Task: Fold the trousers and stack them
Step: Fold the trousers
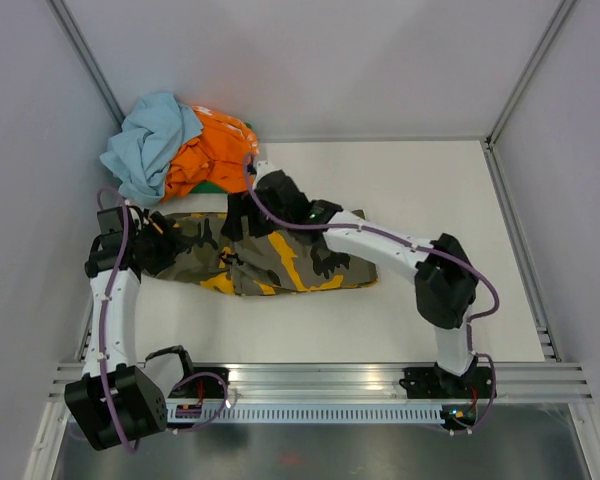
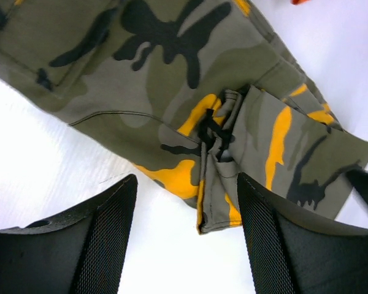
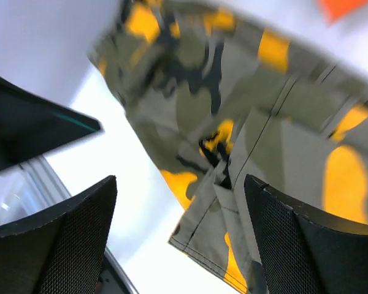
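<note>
Overhead, camouflage trousers [image 1: 280, 262] lie flat across the left and middle of the white surface [image 1: 430, 190].
The top view shows the pale blue and orange clothes [image 1: 180, 145] heaped in the far left corner, just beyond the trousers. The left wrist view shows the left hand [image 2: 187, 239] spread wide and holding nothing, above a puckered edge of the cloth. The blurred right wrist view shows the right hand [image 3: 184, 239] open wider and empty over the same pucker.

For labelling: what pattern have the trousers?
The trousers: olive, black, yellow camouflage; left wrist view best.
</note>
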